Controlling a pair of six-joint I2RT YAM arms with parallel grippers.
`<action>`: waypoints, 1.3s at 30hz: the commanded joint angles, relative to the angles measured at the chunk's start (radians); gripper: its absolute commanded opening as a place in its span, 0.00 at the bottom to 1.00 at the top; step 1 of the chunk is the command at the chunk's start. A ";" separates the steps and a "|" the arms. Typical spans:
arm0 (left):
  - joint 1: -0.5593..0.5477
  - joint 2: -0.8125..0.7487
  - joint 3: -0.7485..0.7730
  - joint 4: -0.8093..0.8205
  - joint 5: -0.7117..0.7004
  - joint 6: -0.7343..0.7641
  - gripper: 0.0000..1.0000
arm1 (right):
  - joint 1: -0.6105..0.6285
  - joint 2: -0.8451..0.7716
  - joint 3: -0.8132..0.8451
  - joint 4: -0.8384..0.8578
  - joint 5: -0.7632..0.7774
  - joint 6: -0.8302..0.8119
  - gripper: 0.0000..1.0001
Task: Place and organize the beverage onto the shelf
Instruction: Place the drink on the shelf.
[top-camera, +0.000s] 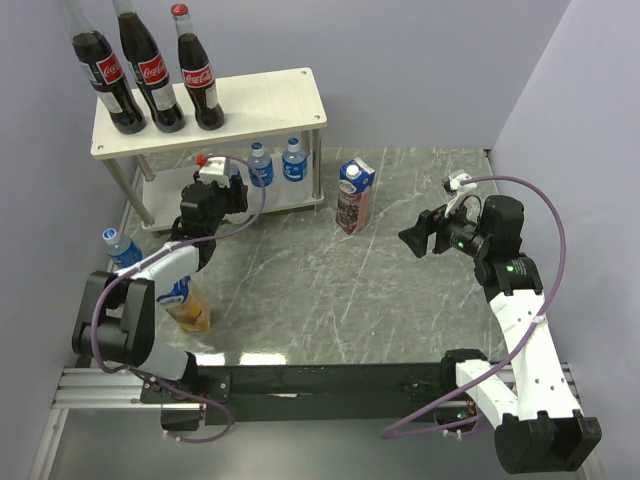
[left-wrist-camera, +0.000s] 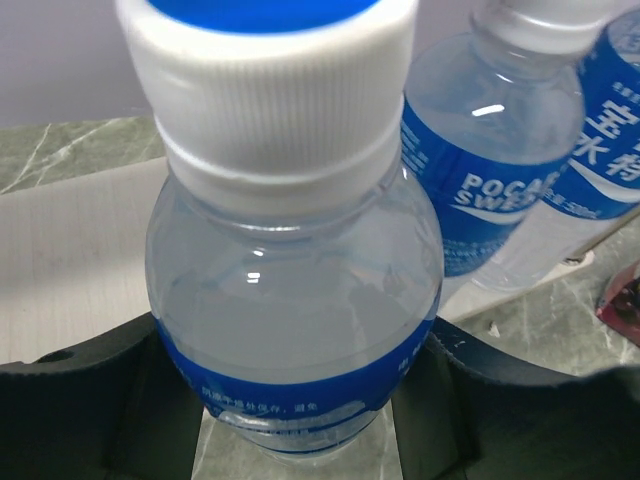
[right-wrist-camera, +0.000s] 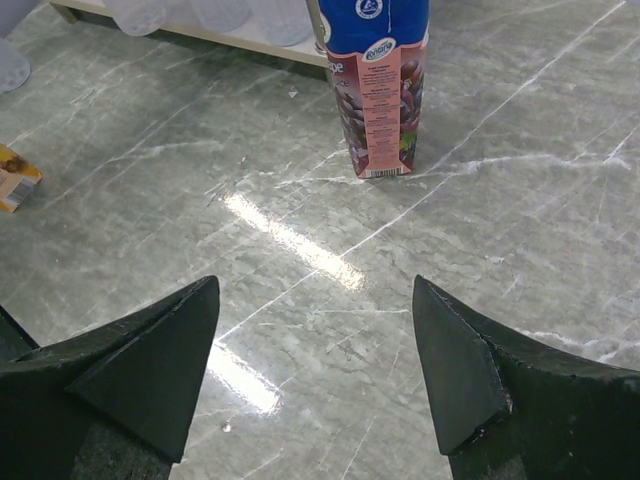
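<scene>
From above, the shelf (top-camera: 290, 95) stood at the far left of the table (top-camera: 330, 300), with three cola bottles (top-camera: 152, 75) upright on its top board and two water bottles (top-camera: 261, 166) side by side on the lower one. That view hid what the left gripper (top-camera: 228, 190) carried, since the wrist covered it. The left wrist camera showed it: a held water bottle (left-wrist-camera: 290, 290) sat upright between the black fingers (left-wrist-camera: 90, 400), which were closed against its blue label on both sides. It was at the front edge of the lower board, just beside the shelved pair. Whether its base rested on anything could not be told.

The top view caught a spare water bottle (top-camera: 122, 248) near the left wall and a yellow carton (top-camera: 190, 310) under the left arm.

The right gripper (right-wrist-camera: 315, 340) hung over bare table with its fingers spread wide and nothing between them. Its own camera showed the purple carton (right-wrist-camera: 378, 100) upright straight ahead, well apart from the fingertips.
</scene>
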 joint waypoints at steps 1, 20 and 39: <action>0.009 -0.008 0.100 0.240 0.015 0.007 0.00 | -0.006 -0.011 0.003 0.034 -0.017 -0.007 0.84; 0.036 0.103 0.132 0.338 -0.039 -0.014 0.00 | -0.006 -0.006 0.002 0.033 -0.024 -0.010 0.84; 0.039 0.184 0.163 0.348 -0.031 -0.037 0.09 | -0.006 -0.005 0.005 0.033 -0.026 -0.012 0.84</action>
